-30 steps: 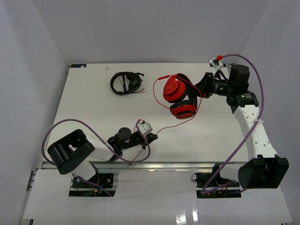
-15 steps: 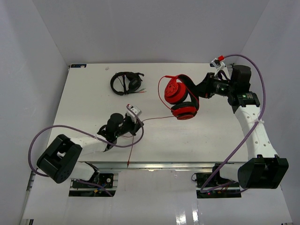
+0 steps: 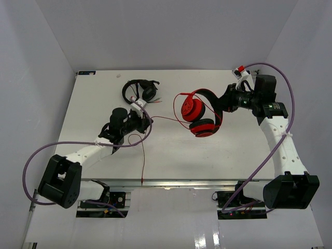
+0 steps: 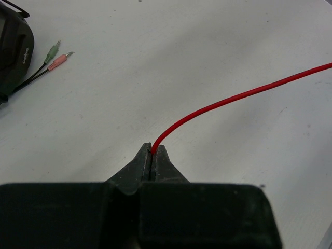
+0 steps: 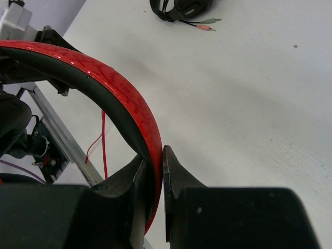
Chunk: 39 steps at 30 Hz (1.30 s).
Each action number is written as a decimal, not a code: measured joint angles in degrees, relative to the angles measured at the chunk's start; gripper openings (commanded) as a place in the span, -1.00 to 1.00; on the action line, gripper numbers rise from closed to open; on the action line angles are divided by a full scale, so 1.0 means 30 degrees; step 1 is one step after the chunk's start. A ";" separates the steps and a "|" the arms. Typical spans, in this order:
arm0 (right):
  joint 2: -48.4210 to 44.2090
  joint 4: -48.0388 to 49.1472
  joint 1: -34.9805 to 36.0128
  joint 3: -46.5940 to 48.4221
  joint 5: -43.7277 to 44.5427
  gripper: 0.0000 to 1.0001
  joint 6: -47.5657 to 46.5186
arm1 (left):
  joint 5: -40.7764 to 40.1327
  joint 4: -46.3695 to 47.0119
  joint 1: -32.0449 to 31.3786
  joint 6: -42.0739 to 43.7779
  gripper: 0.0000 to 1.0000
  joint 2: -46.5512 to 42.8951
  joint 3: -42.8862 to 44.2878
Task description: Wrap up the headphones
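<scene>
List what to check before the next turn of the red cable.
1. Hold of left gripper on cable: ok, jaws shut on it.
2. Hold of right gripper on headphones: ok, jaws shut on the headband.
3. Cable apart from black headphones and their plugs: ok, though the left gripper is close to them.
4. Loose tail free of the left arm: cannot tell; it loops beside the arm and runs to the near edge.
5. Headphones clear of the table: ok, held up above it.
</scene>
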 measured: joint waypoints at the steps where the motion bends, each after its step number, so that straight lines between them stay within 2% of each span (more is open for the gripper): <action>1: 0.0000 -0.0155 0.0000 0.0000 0.0142 -0.85 -0.0297 | 0.0173 -0.0211 0.0022 -0.0095 -1.00 -0.0138 0.0072; 8: -0.0006 -0.0969 0.0000 0.0000 0.1349 -0.85 -0.2483 | 0.1577 -0.2335 0.0076 -0.1064 -1.00 -0.0838 0.2104; 20: -0.1035 -0.1242 0.0272 -0.1337 0.4044 -0.85 -0.6087 | 0.6145 -0.6705 0.0085 -0.5670 -1.00 -0.0593 0.7409; 27: -0.1956 -0.0608 0.2595 -0.2642 0.7881 -0.85 -0.8314 | 0.8054 -0.8539 0.0085 -0.7509 -1.00 0.0110 0.8148; 35: -0.2324 0.0949 0.5545 -0.3434 1.1675 -0.85 -1.0129 | 0.8531 -0.9850 0.0085 -0.8904 -1.00 0.0879 0.8855; 39: -0.2302 0.1683 0.6293 -0.3866 1.2950 -0.85 -1.0513 | 0.8647 -1.0268 0.0085 -0.9415 -1.00 0.1070 0.9571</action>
